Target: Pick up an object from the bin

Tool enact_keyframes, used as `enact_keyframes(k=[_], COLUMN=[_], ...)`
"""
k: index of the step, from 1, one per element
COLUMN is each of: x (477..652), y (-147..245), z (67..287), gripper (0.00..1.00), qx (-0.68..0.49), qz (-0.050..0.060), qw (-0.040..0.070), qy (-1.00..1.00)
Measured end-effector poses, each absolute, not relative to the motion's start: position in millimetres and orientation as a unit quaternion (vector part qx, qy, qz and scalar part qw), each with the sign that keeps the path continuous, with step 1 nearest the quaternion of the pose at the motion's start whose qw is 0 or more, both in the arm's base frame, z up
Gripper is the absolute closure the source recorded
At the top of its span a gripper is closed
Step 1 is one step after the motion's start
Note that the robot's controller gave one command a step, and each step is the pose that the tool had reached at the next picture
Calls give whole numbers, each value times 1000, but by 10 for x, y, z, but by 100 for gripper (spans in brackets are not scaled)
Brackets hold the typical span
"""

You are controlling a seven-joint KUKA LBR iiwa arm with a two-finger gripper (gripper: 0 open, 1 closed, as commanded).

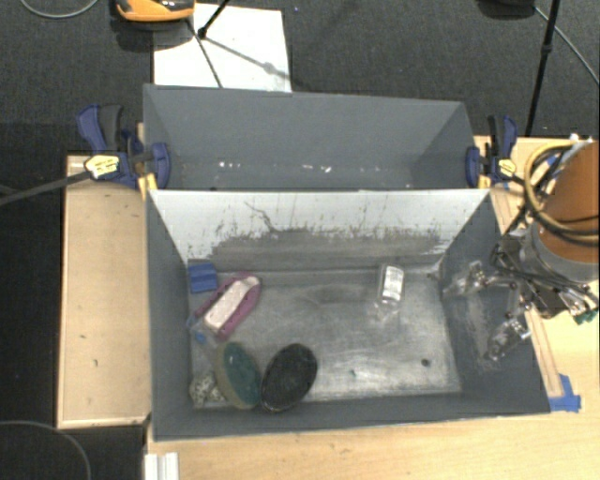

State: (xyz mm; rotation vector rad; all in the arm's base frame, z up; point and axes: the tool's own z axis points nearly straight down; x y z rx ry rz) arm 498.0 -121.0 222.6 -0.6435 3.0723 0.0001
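Pincer (483, 311) is hanging spread and empty over the right wall of the bin (309, 220). We are judging the nearest thing, a small clear jar (390, 284) lying mid-floor, light, stiff and slippery, best pinched across its body.

This looks like a robot lab, a room for testing machines, not a home. A grey metal bin (309, 122) with tall slanted walls sits in the middle. Just to the right of the bin is a robot arm (567, 211) with an orange cover and black cables looped around it. The floor (47, 56) around the bin is dark carpet. A long black cable (37, 188) runs over the floor left of the bin. Behind the bin, thin black stand legs (217, 19) cross a white sheet (253, 56).
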Motion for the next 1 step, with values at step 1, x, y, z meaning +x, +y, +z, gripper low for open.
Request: enact_keyframes(k=[1], x=[5800], y=[-978], z=[1473], gripper=[0], qx=[-210], qz=[1], qw=[2], qy=[978])
